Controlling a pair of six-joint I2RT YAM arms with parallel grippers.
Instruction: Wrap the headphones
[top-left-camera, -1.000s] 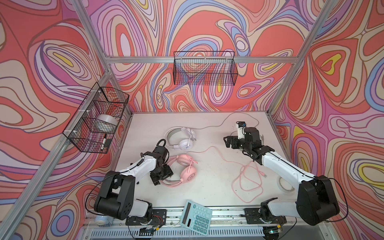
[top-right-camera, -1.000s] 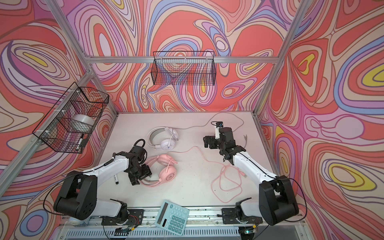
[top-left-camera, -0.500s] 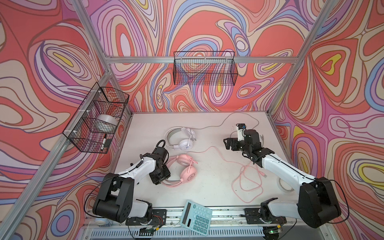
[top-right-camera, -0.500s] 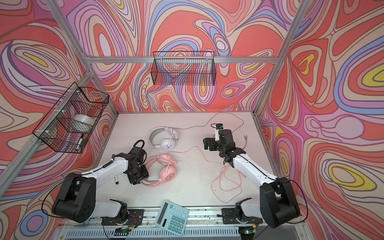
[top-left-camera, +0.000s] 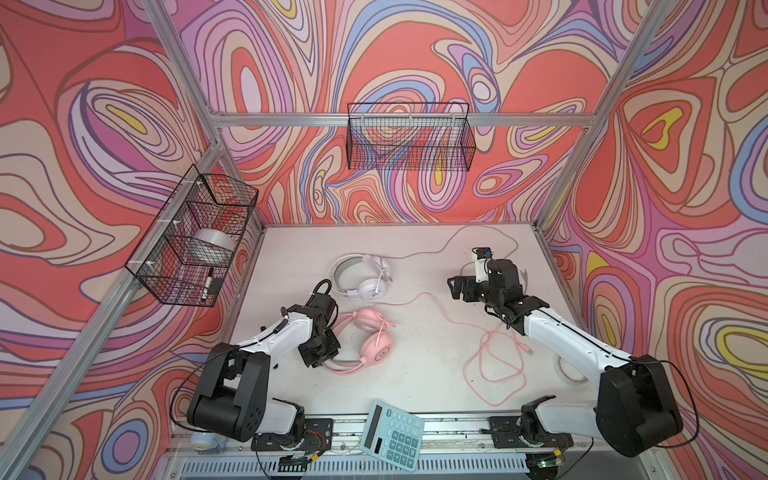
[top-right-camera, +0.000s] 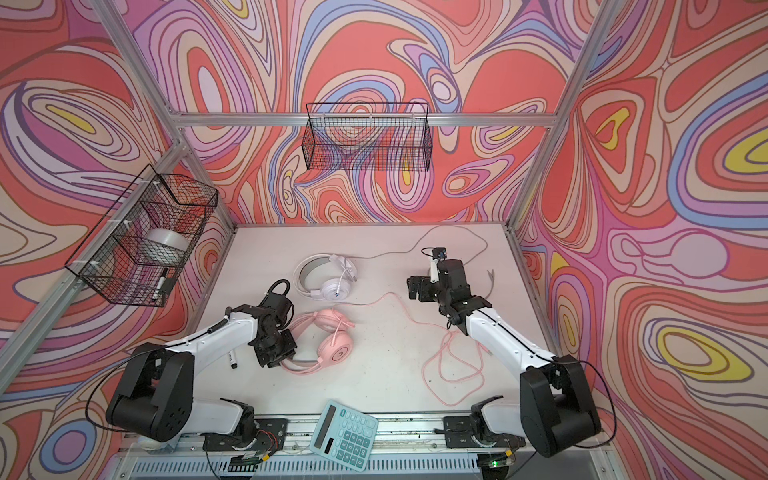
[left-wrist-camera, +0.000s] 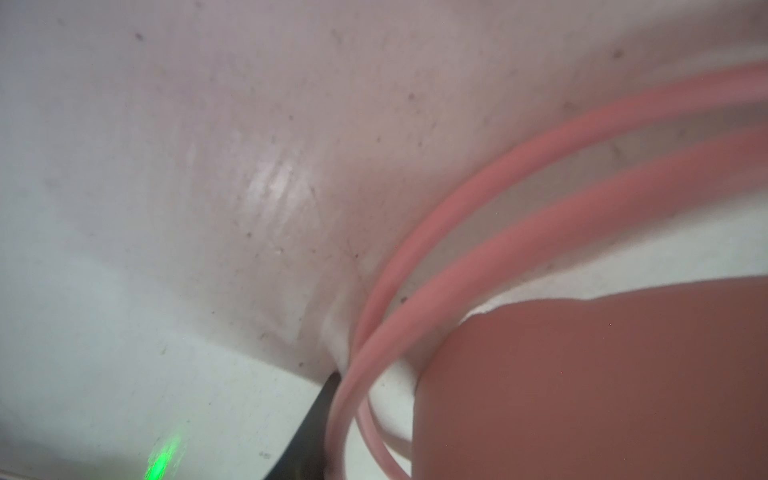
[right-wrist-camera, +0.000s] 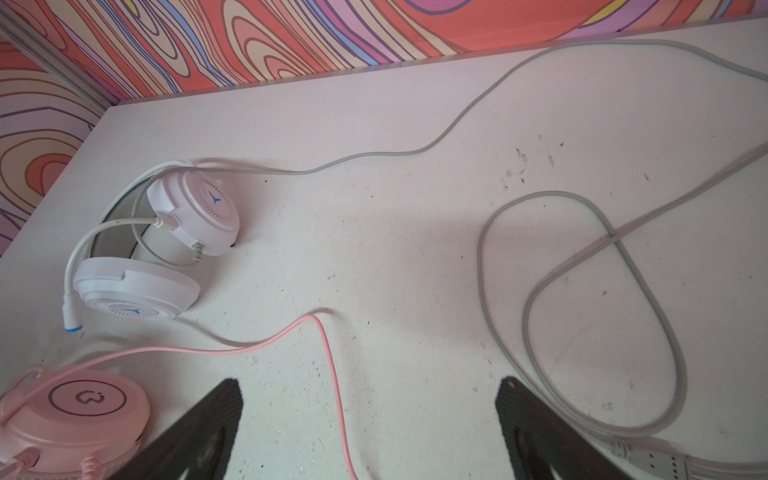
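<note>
In a top view, the left gripper (top-left-camera: 319, 356) hides part of the pink headset (top-left-camera: 376, 347) headband, front left of the table (top-left-camera: 419, 370); the white headset (top-left-camera: 365, 277) lies behind it.
Left wrist view: blurred, grip state indeterminate.
Right wrist view: right gripper (right-wrist-camera: 370, 419) spread wide; pink headset cropped.

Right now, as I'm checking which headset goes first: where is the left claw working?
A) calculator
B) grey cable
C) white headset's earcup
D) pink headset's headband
D: in a top view the left claw is down at the pink headset's headband; pink bands fill its wrist view.
</note>
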